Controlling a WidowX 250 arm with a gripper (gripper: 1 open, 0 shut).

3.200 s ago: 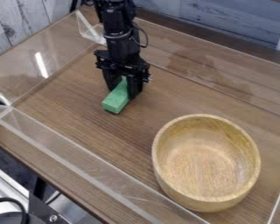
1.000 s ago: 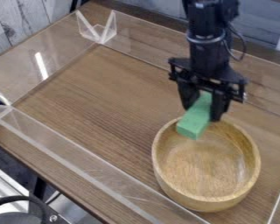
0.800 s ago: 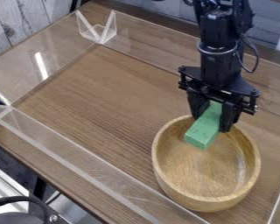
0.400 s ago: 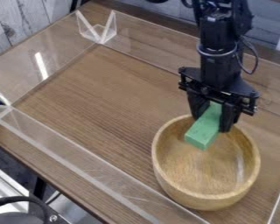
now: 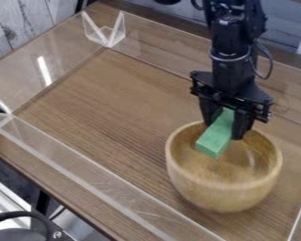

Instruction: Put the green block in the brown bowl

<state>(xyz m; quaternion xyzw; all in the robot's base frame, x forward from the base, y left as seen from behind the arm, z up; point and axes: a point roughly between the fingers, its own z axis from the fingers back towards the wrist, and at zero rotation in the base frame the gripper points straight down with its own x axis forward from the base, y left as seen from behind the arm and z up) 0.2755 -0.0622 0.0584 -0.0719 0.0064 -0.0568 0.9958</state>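
The green block hangs slanted between the fingers of my gripper, which points straight down and is shut on the block's upper end. The block's lower end reaches inside the brown bowl, close to its far-left rim; I cannot tell whether it touches the wood. The bowl sits at the right front of the wooden table and looks blurred, with its inside showing more than its near wall.
A clear acrylic wall runs along the table's front and left edges. A small clear bracket stands at the back left. Bare wooden tabletop spreads left of the bowl.
The gripper carried the block from the left of the table over to the bowl and has sunk slightly. The bowl now looks blurred and shifted, its outer wall more visible.
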